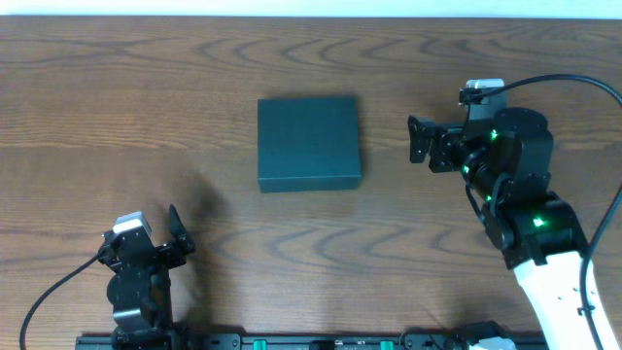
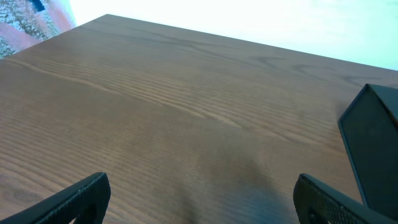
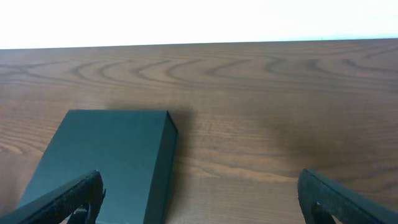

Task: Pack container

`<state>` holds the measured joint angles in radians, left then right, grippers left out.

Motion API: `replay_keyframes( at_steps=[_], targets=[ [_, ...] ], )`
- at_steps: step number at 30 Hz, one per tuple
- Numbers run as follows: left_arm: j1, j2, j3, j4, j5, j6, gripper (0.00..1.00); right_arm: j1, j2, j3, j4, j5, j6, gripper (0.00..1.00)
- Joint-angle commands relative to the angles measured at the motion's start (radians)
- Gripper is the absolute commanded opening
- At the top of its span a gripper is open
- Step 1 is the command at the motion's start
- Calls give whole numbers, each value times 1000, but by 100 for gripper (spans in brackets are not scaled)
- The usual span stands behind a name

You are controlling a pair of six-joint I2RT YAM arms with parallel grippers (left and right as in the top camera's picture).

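Note:
The container [image 1: 308, 142] is a dark teal box, closed, lying flat at the table's middle. It also shows in the right wrist view [image 3: 106, 162] and at the right edge of the left wrist view [image 2: 376, 149]. My right gripper [image 1: 420, 141] is open and empty, to the right of the container, its fingers pointing toward the table's far edge. In the right wrist view [image 3: 202, 199] one finger hangs over the box's top. My left gripper [image 1: 175, 231] is open and empty at the front left, well apart from the container; bare wood lies between its fingers [image 2: 202, 199].
The wooden table [image 1: 117, 97] carries nothing else that I can see. Its far edge [image 3: 199, 45] runs along the top of the views. Black cables trail from both arms.

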<state>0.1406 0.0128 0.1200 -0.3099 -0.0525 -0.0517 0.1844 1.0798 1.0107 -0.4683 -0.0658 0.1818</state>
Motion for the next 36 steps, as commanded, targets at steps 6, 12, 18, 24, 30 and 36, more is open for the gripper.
replay_keyframes(
  at_steps=[6, 12, 18, 24, 30, 36],
  targets=[
    [3, -8, -25, -2, -7, 8, 95, 6, -125, 16, -84, 10, -11, 99],
    [3, -8, -25, -2, -7, 7, 95, 6, -304, 13, -164, 147, -61, 99],
    [3, -8, -25, -2, -7, 7, 95, -9, -499, -115, -162, 161, -101, 99],
    [3, -8, -25, -2, -7, 8, 95, -42, -680, -387, -40, 163, -44, 99],
    [3, -8, -25, -2, -7, 7, 95, -42, -864, -621, 22, 166, -21, 99],
    [3, -8, -25, -2, -7, 8, 95, -42, -1009, -787, 24, 167, 13, 99]
  ],
)
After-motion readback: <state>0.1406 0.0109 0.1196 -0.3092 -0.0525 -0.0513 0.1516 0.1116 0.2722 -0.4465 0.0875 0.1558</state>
